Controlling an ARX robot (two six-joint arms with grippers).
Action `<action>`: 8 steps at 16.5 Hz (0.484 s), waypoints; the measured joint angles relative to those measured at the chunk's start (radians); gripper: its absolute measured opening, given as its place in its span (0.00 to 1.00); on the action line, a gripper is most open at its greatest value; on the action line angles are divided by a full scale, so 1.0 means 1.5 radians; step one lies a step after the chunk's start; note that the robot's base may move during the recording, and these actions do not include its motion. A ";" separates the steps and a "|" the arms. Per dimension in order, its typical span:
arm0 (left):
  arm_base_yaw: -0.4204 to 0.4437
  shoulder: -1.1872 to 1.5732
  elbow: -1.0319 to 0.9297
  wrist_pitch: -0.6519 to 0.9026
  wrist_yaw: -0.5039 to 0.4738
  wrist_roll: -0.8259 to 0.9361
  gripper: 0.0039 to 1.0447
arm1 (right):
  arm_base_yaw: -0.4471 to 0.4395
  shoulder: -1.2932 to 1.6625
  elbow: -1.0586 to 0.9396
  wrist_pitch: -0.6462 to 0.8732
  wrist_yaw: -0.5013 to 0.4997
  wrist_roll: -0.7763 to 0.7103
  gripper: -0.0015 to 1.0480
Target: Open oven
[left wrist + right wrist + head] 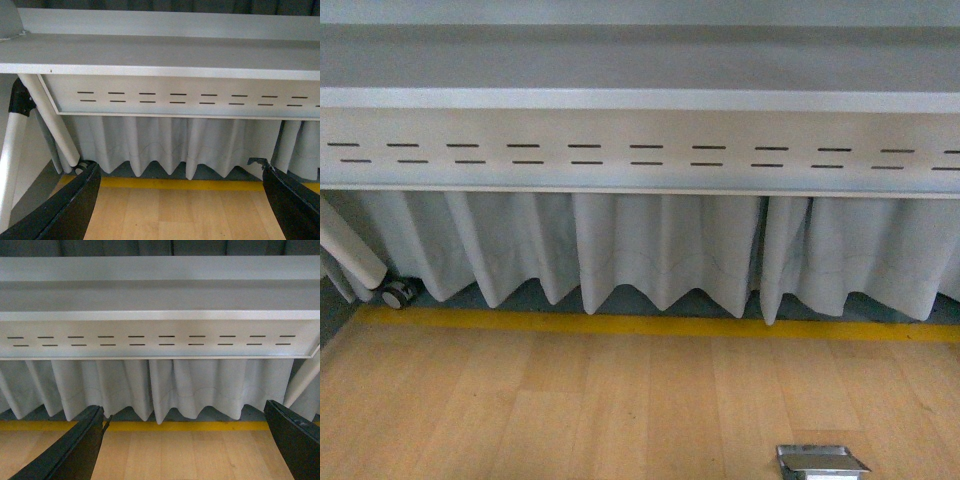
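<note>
Grey table: spans upper frame; no oven in view.
Left end effector: spread wide, empty.
Right end effector: spread wide, empty.
Progress: apparently not begun; opening remains.

nothing readable is showing in any view. the grey panel beyond the left gripper's jaws is carrying only rows of short dark slots, not letters. the small metal plate on the floor is probably showing too small for any marking.
</note>
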State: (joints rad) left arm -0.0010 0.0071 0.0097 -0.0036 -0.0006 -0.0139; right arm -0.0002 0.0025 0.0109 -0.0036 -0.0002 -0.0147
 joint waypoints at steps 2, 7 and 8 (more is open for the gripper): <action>0.000 0.000 0.000 0.000 0.000 0.000 0.94 | 0.000 0.000 0.000 0.000 0.000 0.000 0.94; 0.000 0.000 0.000 0.000 0.000 0.000 0.94 | 0.000 0.000 0.000 0.000 0.000 0.000 0.94; 0.000 0.000 0.000 0.000 0.000 0.000 0.94 | 0.000 0.000 0.000 0.000 0.000 0.000 0.94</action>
State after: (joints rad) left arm -0.0010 0.0071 0.0097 -0.0036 -0.0006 -0.0139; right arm -0.0002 0.0029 0.0109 -0.0036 -0.0002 -0.0147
